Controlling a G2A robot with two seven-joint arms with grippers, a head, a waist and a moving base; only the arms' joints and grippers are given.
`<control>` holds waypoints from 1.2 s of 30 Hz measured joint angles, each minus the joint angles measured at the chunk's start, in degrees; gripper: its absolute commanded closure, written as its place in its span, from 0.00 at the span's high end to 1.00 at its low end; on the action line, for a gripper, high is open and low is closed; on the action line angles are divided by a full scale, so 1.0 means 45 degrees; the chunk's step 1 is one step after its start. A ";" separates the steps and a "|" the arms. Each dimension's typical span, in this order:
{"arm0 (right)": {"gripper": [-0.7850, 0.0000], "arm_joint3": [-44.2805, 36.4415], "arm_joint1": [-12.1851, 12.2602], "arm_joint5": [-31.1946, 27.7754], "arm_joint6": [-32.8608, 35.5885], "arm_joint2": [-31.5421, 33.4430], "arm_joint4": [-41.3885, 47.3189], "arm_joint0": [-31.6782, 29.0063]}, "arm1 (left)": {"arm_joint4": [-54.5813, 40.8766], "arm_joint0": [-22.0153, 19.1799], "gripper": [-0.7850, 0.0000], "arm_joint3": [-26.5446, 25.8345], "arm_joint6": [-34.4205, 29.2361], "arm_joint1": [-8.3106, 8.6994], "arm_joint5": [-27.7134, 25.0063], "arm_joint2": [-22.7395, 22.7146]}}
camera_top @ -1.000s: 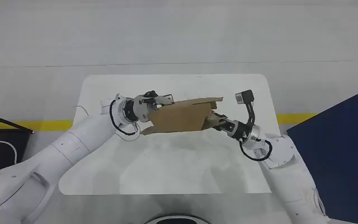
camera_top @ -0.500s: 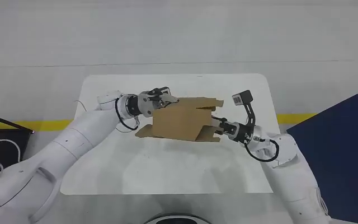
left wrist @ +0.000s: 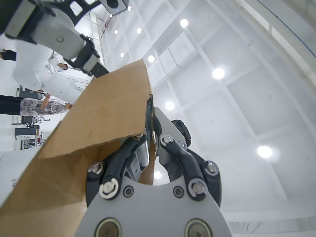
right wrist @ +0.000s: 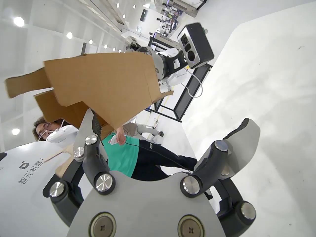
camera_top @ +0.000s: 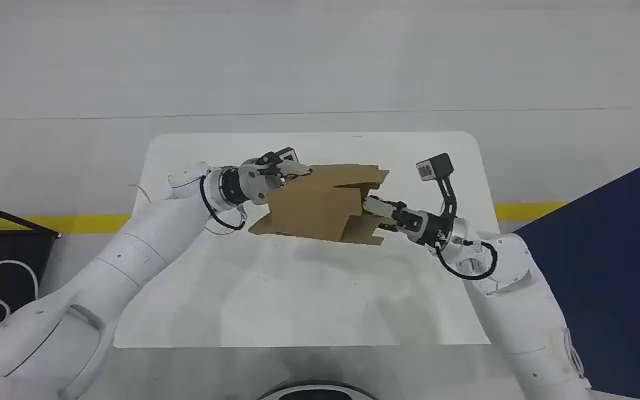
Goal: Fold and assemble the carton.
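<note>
I see the brown carton (camera_top: 318, 205) over the middle of the table (camera_top: 300, 300), between the two grippers. The left gripper (left wrist: 150, 117) is pinched tight on one wall's edge — cardboard squeezed between its pads. The right gripper (right wrist: 169, 120) gapes wide (nothing gripped), one finger just beside the far-end flap.

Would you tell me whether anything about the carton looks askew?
The brown cardboard carton hangs tilted above the white table, half-opened, flaps jutting unevenly at one end. The left pincer clamps it; the right pincer is open.
</note>
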 measured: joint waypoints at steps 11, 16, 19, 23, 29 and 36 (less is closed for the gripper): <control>1.00 -0.0042 0.0012 -0.0298 -0.0418 0.0521 0.0546 -0.0234 | 0.0210 0.0176 0.00 0.0132 -0.0521 0.0075 0.0495 -0.0380; 1.00 -0.0028 0.0005 -0.0219 -0.0520 0.0445 0.0412 -0.0234 | 0.0210 0.0176 0.00 0.0132 -0.0521 0.0075 0.0495 -0.0380; 1.00 -0.0111 -0.0039 -0.0172 -0.0610 0.0068 0.0332 -0.0109 | 0.0344 0.0278 0.00 -0.0173 -0.0138 0.0085 0.0297 -0.0554; 1.00 -0.0300 -0.0056 -0.0160 -0.0594 -0.0128 0.0182 0.0050 | 0.0656 0.0474 0.00 -0.0781 0.0600 0.0118 0.0253 -0.1025; 1.00 -0.0634 -0.0082 0.0235 -0.0761 -0.0530 -0.0558 0.0325 | 0.1132 0.0621 0.00 -0.1167 0.1251 0.0023 0.0401 -0.1322; 1.00 -0.0770 -0.0090 0.0529 -0.1060 -0.0623 -0.1065 0.0482 | 0.1390 0.0802 0.00 -0.1113 0.1580 -0.0109 0.0386 -0.1770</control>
